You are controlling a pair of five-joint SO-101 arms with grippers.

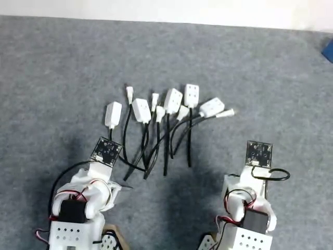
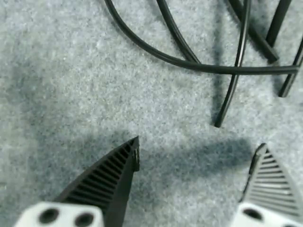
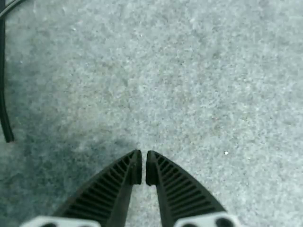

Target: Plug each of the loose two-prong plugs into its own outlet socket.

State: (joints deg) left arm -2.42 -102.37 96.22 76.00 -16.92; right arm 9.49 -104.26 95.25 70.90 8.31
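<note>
Several white outlet sockets, such as one at the left of the cluster (image 1: 113,114) and one at the back (image 1: 191,95), lie on the grey carpet with black cords (image 1: 167,143) trailing toward the arms. Small white two-prong plugs (image 1: 129,94) (image 1: 226,112) lie loose among them. My left gripper (image 2: 197,153) hangs open just above the carpet, near the cord ends (image 2: 222,111), holding nothing. My right gripper (image 3: 142,166) is shut and empty over bare carpet, off to the right of the cluster. One cord end (image 3: 5,118) lies beside it.
Grey carpet (image 1: 270,78) covers the whole table. A blue object (image 1: 329,49) pokes in at the far right edge. A black cable loop (image 1: 273,174) sticks out from the right arm.
</note>
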